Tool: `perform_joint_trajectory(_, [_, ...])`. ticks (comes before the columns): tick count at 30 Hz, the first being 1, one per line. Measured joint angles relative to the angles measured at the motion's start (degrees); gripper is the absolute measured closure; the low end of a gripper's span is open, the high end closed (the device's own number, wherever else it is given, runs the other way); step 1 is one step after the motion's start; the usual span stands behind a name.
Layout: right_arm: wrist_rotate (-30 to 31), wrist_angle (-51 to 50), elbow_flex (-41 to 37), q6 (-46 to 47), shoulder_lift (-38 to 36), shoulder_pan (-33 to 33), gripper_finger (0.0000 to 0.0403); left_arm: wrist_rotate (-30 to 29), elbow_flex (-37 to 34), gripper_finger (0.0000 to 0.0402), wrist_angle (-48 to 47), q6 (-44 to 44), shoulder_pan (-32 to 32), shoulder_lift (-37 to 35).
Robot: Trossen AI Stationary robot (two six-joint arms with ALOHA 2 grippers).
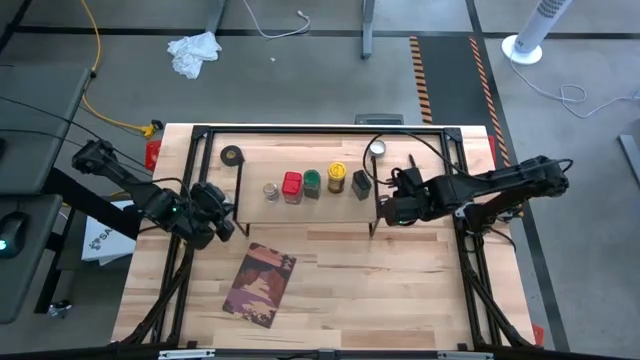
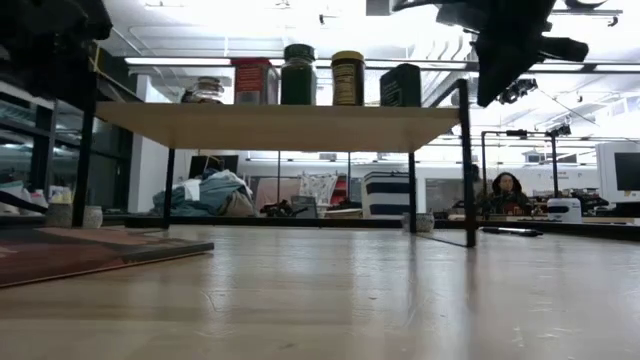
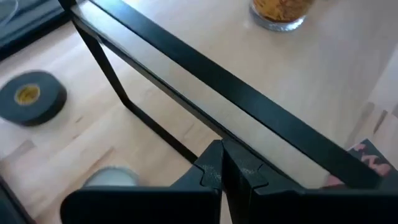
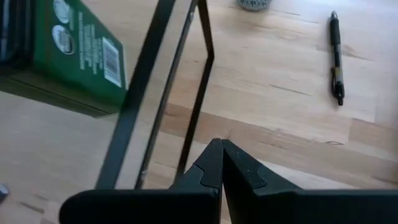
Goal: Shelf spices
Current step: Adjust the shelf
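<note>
The shelf (image 1: 305,205), a pale board on black wire legs, stands mid-table and carries all five spices in a row. From left to right they are the clear glass jar (image 1: 270,191), red box (image 1: 291,186), green-topped jar (image 1: 312,184), yellow-topped jar (image 1: 336,177) and dark tin (image 1: 361,185). The low view shows them upright on the board (image 2: 280,125). My left gripper (image 3: 221,155) is shut just off the shelf's left end, near its black rim (image 3: 249,99). My right gripper (image 4: 221,152) is shut off the right end, by the wire leg (image 4: 196,93) and the tin (image 4: 74,50). Neither visibly touches anything.
A black tape roll (image 1: 233,156) lies behind the shelf's left end, and a small silver round thing (image 1: 376,149) behind its right end. A brown-and-maroon book (image 1: 260,283) lies on the near part of the table. A pen (image 4: 336,56) lies right of the shelf.
</note>
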Motion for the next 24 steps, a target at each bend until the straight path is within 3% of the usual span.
perform_joint_trajectory(15, [4.37,-2.74,-0.16,-2.42,-1.97,0.09,0.0403,1.47,0.01,0.0401,14.25,18.75,10.87,4.17])
perform_joint_trajectory(24, [5.33,-9.84,-0.16,-0.24,-8.91,2.72,0.0403,-3.92,1.68,0.0401,9.17,19.65,10.07,-7.17])
